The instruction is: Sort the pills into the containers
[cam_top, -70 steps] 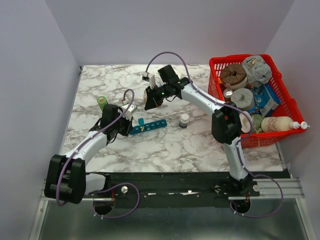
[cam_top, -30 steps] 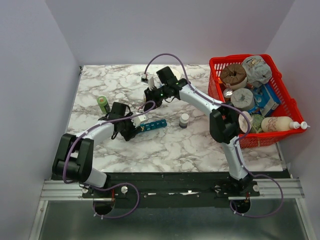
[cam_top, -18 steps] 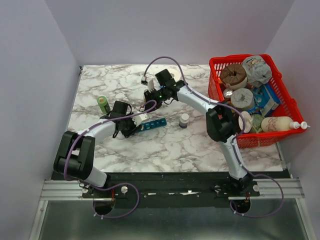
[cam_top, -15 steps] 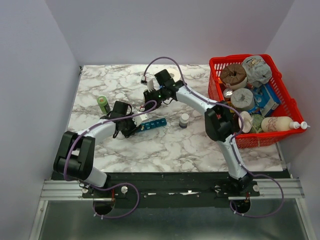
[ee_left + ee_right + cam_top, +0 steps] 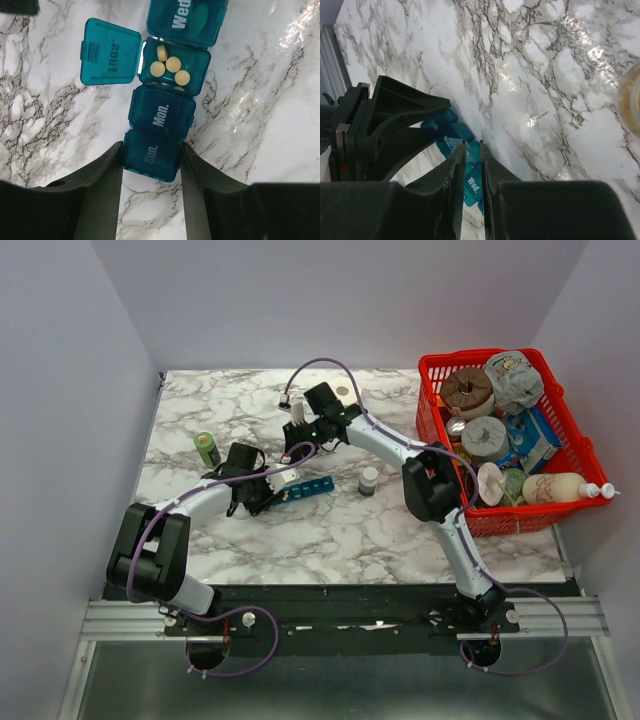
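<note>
The top external camera looks steeply down from above and behind both arm bases, far enough off to take in the whole white-and-grey marbled surface (image 5: 330,530). The left wrist camera faces nearly straight down, very close, past its own left tool (image 5: 152,148) onto one end of the long teal plastic pill organizer strip (image 5: 161,114). The right wrist camera sits a little farther off and looks slantwise between the fingers of the right tool (image 5: 472,148) across the marble. All three views share that strip and the marble around it
</note>
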Controlling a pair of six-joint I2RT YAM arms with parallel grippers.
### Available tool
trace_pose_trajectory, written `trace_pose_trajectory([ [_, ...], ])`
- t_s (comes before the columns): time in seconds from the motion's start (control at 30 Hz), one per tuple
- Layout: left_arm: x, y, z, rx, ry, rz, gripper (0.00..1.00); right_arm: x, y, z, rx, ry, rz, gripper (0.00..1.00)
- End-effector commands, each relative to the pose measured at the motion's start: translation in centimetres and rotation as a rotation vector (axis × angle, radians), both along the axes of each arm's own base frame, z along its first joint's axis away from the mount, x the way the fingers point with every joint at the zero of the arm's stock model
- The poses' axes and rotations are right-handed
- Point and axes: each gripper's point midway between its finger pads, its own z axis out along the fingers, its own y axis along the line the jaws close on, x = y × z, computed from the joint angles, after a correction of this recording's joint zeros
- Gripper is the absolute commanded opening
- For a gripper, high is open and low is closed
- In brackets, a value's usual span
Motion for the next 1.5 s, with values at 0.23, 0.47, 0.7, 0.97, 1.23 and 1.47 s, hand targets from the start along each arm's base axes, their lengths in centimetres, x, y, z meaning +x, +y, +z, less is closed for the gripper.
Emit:
trace_pose_trajectory([
  [0.23,-0.9,0.1,-0.4,0.021,0.022,-0.020,0.22,-2.1,1.4,-1.4,0.005,0.047,0.048,0.24],
  [0.47,-0.8,0.2,-0.5,0.024,0.027,-0.010,0.22,-3.5,0.9,0.2,0.038,0.043,0.077,0.17],
  [0.7,-0.7,0.2,-0.5,0.024,0.029,0.001,0.22,-4.7,0.1,-1.1,0.004,0.070,0.095,0.16],
  [0.97,-0.7,0.2,-0.7,0.028,0.037,0.006,0.22,-5.5,-0.1,-1.6,-0.019,0.075,0.105,0.15],
  [1.23,-0.5,0.3,-0.7,0.030,0.036,0.017,0.22,-5.8,-0.6,-5.1,-0.108,0.118,0.081,0.14],
  [1.47,-0.4,0.3,-0.8,0.033,0.044,0.026,0.22,-5.7,-1.2,-6.1,-0.155,0.108,0.066,0.14],
])
